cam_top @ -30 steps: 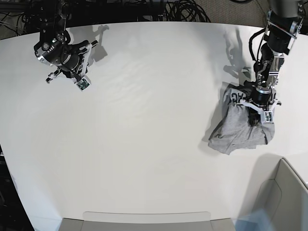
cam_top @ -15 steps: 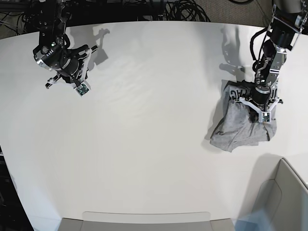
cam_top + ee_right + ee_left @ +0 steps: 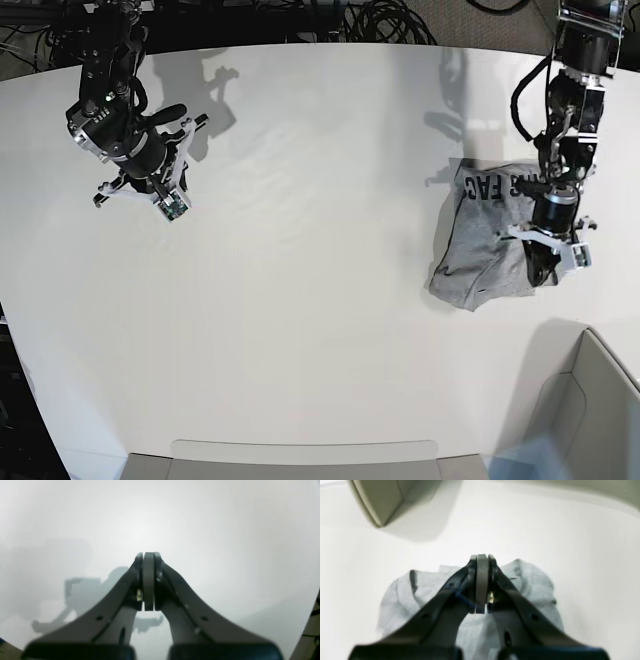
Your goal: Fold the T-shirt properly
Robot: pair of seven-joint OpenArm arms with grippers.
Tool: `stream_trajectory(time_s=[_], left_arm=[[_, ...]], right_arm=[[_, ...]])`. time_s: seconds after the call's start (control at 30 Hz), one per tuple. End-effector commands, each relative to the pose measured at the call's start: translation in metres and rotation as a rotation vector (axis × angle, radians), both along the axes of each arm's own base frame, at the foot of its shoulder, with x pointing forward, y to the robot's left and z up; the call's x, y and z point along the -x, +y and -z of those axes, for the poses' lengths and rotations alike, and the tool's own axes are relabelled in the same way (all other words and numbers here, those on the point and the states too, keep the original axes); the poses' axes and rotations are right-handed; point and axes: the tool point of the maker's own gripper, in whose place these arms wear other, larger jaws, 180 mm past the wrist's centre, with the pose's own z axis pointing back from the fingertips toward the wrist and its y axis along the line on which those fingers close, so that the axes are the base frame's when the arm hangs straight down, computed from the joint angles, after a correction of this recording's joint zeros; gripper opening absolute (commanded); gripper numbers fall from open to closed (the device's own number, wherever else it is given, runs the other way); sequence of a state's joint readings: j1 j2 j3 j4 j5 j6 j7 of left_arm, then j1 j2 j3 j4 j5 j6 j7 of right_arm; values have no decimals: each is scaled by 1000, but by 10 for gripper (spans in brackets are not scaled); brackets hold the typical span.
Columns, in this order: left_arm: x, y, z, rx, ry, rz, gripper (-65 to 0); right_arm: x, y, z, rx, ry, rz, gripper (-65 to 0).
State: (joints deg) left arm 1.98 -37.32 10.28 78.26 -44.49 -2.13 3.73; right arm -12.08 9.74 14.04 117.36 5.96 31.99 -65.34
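- T-shirt (image 3: 485, 250): heather-grey cloth, lying folded into a small, slightly wrinkled packet on the white table (image 3: 300, 300), toward the side of the left arm. In the base view, black block capitals show along its far edge; the near part is plain grey. In the left wrist view the cloth (image 3: 535, 592) spreads to both sides beneath the tool, with folds and a dark seam line on one side.
- Left tool (image 3: 545, 262): positioned over the near edge of the T-shirt, pointing down. In the left wrist view the left tool (image 3: 482, 562) has its two fingers pressed together flat, pad to pad, with no cloth visible between the tips. The tips do not touch the cloth below.
- Right tool (image 3: 165, 195): on the opposite side of the table, well apart from the T-shirt, above bare table surface. In the right wrist view the right tool (image 3: 148, 560) has its fingers closed together with nothing between them; its shadow falls on the table beneath.
- Grey bin (image 3: 590, 410): pale box with raised walls at the near corner of the table, just past the T-shirt; a corner of it (image 3: 377, 500) appears in the left wrist view.
- Cables (image 3: 380, 20): dark bundle beyond the far edge of the table.
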Motion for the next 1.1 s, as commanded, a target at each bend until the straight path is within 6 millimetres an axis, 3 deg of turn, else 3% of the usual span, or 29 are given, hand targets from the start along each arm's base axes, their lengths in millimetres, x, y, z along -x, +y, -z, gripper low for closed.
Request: stream_trajectory(time_s=[0.0,0.07,0.33,0.53,0.73,0.9,1.0,1.07], left_arm=[[0,4,-24,-24,-66,4,-650],[21,-6,-24,-16,-58,30,-650],[126,-34,12,23,119,87,-650],[196,-35,43,46,276,49,-650],[268,-51,70,-80,427,95,-650],[313,-57,75,-169,497,106,-650],[334,-59,68,-195,486,133,-650],[349,-62,63,-191,487,145,-650]], right_arm=[[-5,3,-10,-10,-49,-24,-650],[-2,9,-9,-39,-63,-36,-650],[38,43,4,-247,-104,-66,-650],[67,32,6,-357,-147,66,-650],[105,11,21,-347,-83,171,-650],[139,14,32,-383,-19,253,-650],[154,35,24,-488,-50,266,-650],[163,37,20,-519,-64,274,-650]])
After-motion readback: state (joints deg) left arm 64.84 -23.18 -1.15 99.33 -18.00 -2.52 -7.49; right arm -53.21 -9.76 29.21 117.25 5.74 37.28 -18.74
